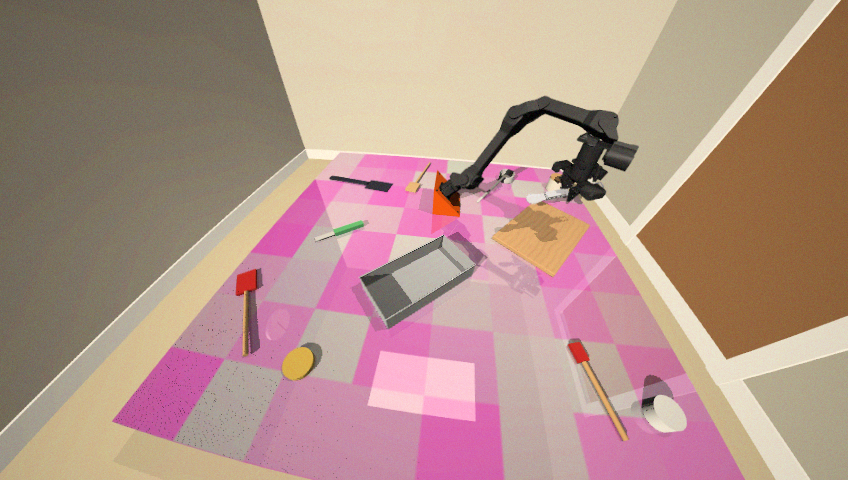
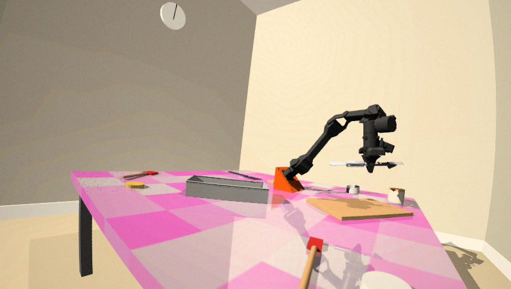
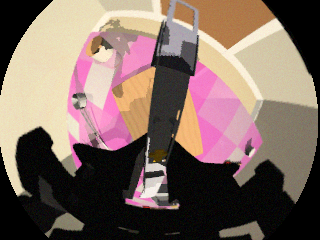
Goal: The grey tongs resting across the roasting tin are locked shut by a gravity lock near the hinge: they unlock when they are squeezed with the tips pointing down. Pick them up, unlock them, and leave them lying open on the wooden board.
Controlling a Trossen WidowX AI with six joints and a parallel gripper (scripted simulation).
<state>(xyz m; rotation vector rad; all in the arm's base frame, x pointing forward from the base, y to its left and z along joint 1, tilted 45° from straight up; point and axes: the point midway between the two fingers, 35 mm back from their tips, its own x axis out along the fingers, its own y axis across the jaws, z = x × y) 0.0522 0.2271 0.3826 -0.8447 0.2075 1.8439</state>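
The grey tongs [image 1: 538,198] [image 2: 346,163] [image 3: 172,74] are held level in the air, high above the far end of the wooden board [image 1: 550,249] [image 2: 376,214] [image 3: 136,107]. My gripper [image 1: 571,191] [image 2: 370,165] [image 3: 158,135] points down and is shut on the tongs near their middle. In the wrist view the tongs' arms lie close together. I cannot tell whether they are locked. The grey roasting tin [image 1: 416,279] [image 2: 225,189] stands empty in the middle of the table, left of the board.
The arm's orange base [image 1: 446,201] [image 2: 285,180] stands behind the tin. A beige cup [image 2: 395,195] and a small metal scoop [image 1: 504,176] [image 2: 353,189] lie beyond the board. Two red spatulas [image 1: 246,284] [image 1: 578,352], a yellow disc [image 1: 297,362], a white bowl [image 1: 665,413] and a green-handled knife [image 1: 343,229] lie around.
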